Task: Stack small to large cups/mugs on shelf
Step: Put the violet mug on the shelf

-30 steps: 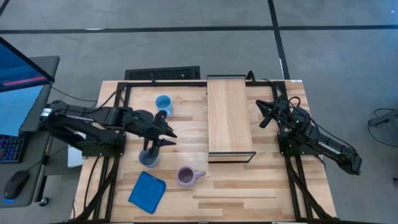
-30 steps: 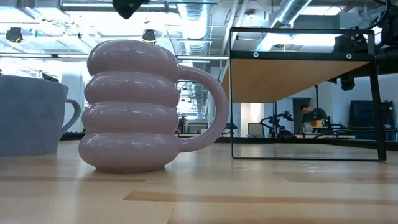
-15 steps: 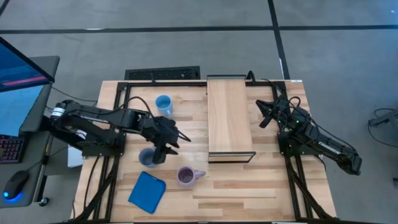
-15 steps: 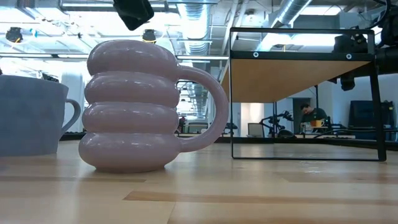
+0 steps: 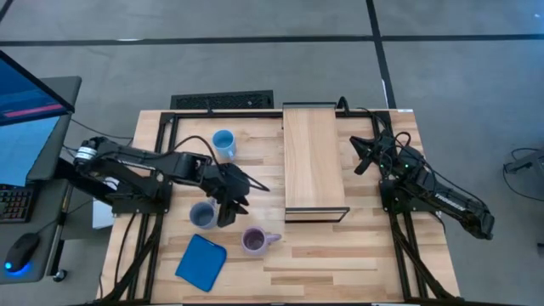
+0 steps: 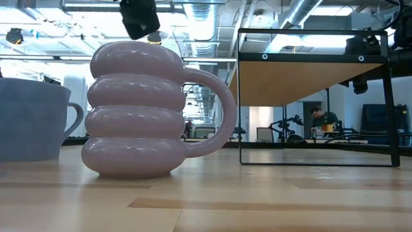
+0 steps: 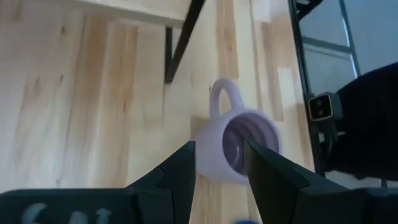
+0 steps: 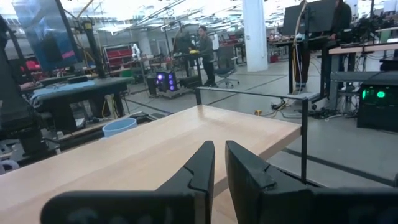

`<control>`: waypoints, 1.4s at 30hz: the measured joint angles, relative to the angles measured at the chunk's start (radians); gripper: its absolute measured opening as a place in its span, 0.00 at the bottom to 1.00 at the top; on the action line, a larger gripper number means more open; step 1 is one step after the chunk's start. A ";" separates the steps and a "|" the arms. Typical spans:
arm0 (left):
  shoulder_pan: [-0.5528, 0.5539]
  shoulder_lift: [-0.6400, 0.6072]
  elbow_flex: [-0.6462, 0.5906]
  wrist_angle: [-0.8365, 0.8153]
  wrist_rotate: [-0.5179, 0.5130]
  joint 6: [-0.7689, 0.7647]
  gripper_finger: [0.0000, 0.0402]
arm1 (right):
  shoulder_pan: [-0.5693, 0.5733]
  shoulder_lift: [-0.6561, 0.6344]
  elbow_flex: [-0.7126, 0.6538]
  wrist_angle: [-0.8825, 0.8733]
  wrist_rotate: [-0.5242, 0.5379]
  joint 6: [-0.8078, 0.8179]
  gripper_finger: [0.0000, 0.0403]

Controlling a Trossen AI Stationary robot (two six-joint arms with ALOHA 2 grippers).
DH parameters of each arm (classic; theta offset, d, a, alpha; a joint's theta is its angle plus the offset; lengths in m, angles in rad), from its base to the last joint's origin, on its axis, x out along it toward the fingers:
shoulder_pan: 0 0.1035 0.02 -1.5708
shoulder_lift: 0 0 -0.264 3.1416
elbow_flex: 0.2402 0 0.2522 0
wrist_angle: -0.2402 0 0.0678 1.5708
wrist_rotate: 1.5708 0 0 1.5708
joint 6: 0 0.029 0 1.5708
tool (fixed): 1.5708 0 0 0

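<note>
- Mugs stood on the tabletop (image 5: pixel 340 255), none on the shelf (image 5: pixel 313 157): the purple mug (image 5: pixel 254 241) at lower centre of the high view, the grey-blue mug (image 5: pixel 202 214) just left of it, the light blue mug (image 5: pixel 223 142) upper left of centre.
- Left pincer (image 5: pixel 231 201) hovered between the grey-blue and purple mugs, fingers (image 7: pixel 180 171) spread apart, grasping nothing; its wrist view showed the purple mug beyond them.
- Right pincer (image 5: pixel 365 155) waited right of the shelf, fingers (image 8: pixel 202 163) nearly together, empty.
- A blue pad (image 5: pixel 201 262) lay at lower left.
</note>
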 joint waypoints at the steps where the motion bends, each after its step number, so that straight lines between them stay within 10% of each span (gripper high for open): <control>1: -0.003 0.011 0.000 0.021 0.000 0.000 0.32 | 0.000 0.000 0.000 -0.004 0.000 0.000 0.16; 23: -0.061 0.210 0.005 0.183 0.079 -0.106 0.32 | 0.000 0.001 0.000 -0.006 0.000 0.000 0.16; 42: -0.118 0.239 0.008 0.123 -0.050 -0.073 0.32 | 0.000 0.001 0.000 -0.008 0.000 0.000 0.16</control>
